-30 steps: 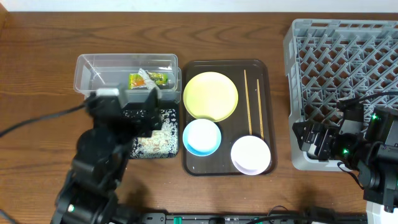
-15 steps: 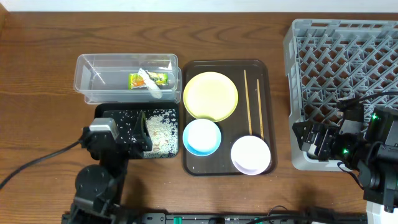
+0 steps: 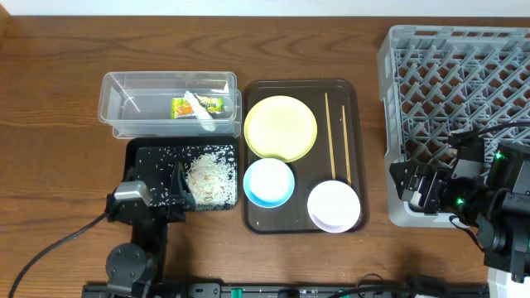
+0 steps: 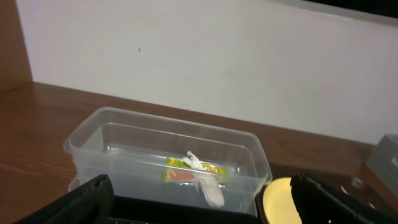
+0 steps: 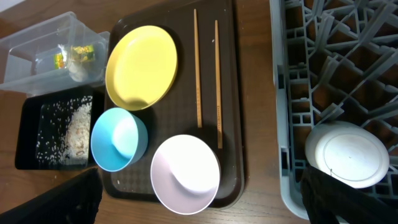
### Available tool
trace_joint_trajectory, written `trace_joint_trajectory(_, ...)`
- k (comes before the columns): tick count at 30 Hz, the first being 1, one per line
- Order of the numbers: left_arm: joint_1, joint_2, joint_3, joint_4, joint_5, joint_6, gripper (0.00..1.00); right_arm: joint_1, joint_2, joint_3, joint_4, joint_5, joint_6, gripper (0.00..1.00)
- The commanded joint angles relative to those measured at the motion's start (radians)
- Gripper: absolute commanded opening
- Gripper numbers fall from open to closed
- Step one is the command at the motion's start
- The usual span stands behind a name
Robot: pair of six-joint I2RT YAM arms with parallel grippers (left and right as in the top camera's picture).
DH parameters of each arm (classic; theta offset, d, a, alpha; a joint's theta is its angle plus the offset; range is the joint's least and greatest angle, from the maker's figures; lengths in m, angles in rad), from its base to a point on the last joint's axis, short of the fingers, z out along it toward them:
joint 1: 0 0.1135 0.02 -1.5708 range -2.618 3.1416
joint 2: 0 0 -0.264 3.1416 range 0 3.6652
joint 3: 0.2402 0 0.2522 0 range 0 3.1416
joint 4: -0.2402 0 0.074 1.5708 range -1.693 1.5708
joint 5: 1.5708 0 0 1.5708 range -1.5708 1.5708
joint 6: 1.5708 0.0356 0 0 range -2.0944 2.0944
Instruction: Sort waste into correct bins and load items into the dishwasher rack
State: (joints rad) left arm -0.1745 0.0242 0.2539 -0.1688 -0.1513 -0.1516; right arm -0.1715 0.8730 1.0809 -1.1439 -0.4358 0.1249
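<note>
The clear tub holds the green-yellow wrapper and a white scrap. In front of it, rice bits lie in the black container. On the brown tray sit the yellow plate, blue bowl, white bowl and two chopsticks. My left gripper is open and empty over the black container's near edge, facing the tub. My right gripper hangs open and empty at the near left corner of the grey rack.
In the right wrist view a white round object shows at the rack's near corner. The tray lies between the bins and the rack. Bare wood lies left of the tub and along the far edge.
The left arm has drawn back toward the near edge, uncovering the black container and the rice in it. The right arm has not moved.
</note>
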Motion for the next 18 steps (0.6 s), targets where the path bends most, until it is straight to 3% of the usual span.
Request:
trace_joint_trajectory(1, 0.008, -0.020, -0.032, 0.022, -0.034, 0.021, 0.93, 0.016, -0.002, 0.014, -0.001, -0.001, 0.001, 0.99)
trace_joint_trajectory(5, 0.008, -0.023, -0.079, 0.056, -0.041, 0.021, 0.93, 0.016, -0.002, 0.014, -0.001, -0.001, 0.001, 0.99)
trace_joint_trajectory(13, 0.008, -0.023, -0.244, 0.293, -0.044, 0.020, 0.93, 0.016, -0.002, 0.014, -0.001, -0.001, 0.001, 0.99)
trace_joint_trajectory(18, 0.008, -0.023, -0.250, 0.290, -0.044, 0.021, 0.93, 0.016, -0.002, 0.014, -0.001, -0.001, 0.001, 0.99)
